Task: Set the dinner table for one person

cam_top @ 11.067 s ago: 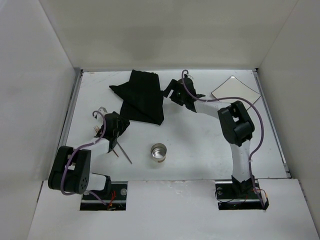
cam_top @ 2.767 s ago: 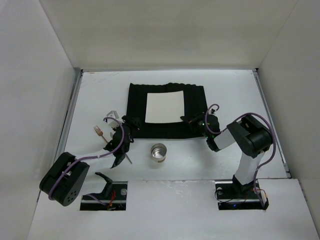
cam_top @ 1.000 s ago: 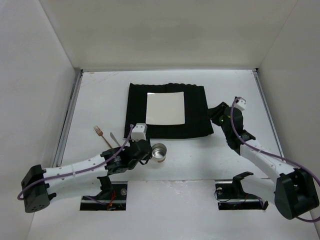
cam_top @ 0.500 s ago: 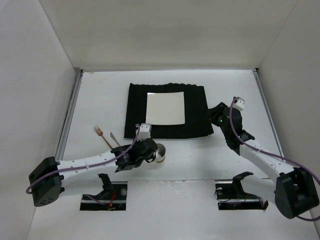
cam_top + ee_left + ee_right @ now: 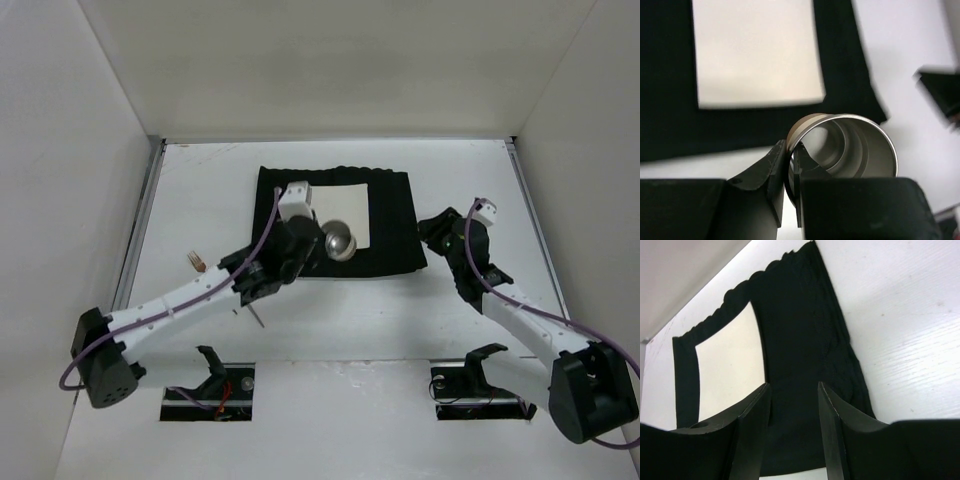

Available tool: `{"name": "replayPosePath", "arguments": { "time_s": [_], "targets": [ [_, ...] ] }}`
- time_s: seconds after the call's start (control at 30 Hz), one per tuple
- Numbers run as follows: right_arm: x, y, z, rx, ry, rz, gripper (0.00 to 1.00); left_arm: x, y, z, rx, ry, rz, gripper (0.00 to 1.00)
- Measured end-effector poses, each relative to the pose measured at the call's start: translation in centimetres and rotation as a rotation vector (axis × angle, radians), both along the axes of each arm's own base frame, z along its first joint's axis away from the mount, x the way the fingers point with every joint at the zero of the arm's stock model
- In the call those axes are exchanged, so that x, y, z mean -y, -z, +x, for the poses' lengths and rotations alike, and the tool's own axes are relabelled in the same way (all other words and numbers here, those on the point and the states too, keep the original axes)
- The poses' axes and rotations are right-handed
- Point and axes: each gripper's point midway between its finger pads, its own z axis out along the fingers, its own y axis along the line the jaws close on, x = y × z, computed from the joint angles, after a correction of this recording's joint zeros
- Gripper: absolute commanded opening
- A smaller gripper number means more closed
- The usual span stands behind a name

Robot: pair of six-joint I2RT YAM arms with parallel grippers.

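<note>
The dinner table is a large, flat, matte white tabletop. It lies level and takes up most of the top view, from the near edge to the far one. Thin metal rails run along its left and right edges. Seen close up, its surface shows a faint grain.

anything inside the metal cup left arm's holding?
Nothing in view: the metal cup shows only bare stepped metal inside, plus one left gripper finger pinching the wall. Its near lower part is hidden behind the gripper.
</note>
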Motion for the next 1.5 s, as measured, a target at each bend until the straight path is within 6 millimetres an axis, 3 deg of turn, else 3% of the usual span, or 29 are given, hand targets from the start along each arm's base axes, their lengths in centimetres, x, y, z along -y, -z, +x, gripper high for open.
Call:
{"name": "replayPosePath", "arguments": {
  "time_s": [0.1, 0.2, 0.37, 0.47, 0.6, 0.73, 0.97, 1.4, 1.5],
  "targets": [
    [0.9, 0.2, 0.1, -0.005, 0.029, 0.010, 0.49, 2.3, -3.9, 5.1, 0.079, -0.032, -0.042, 0.05],
    [1.4, 0.5, 0.1, -0.011, 0.049, 0.018, 0.49, 4.5, -4.7, 10.3, 0.104, -0.049, -0.039, 0.05],
    [1.5, 0.5, 0.1, -0.009, 0.055, 0.025, 0.50, 8.4, -1.7, 19.0, 0.072, -0.043, -0.011, 0.05],
    [1.5, 0.5, 0.1, -0.010, 0.055, 0.025, 0.50, 10.0, 1.3, 22.8, 0.033, -0.030, 0.007, 0.05],
    [1.5, 0.6, 0.1, -0.012, 0.054, 0.024, 0.50, 11.3, 4.9, 26.1, -0.020, -0.017, 0.020, 0.05],
    [1.5, 0.9, 0.2, -0.019, 0.053, 0.023, 0.50, 12.5, 6.6, 28.0, -0.040, -0.004, 0.017, 0.05],
    [1.0, 1.7, 0.4, -0.040, 0.036, 0.031, 0.50, 15.4, 5.9, 30.0, -0.002, 0.025, -0.031, 0.05],
    [0.3, 1.4, 0.6, -0.028, 0.013, 0.061, 0.50, 17.7, 11.4, 29.4, -0.062, 0.053, -0.012, 0.08],
    [0.2, 1.3, 0.6, -0.025, 0.009, 0.066, 0.50, 18.1, 11.4, 29.7, -0.056, 0.051, -0.026, 0.14]
  ]
}}
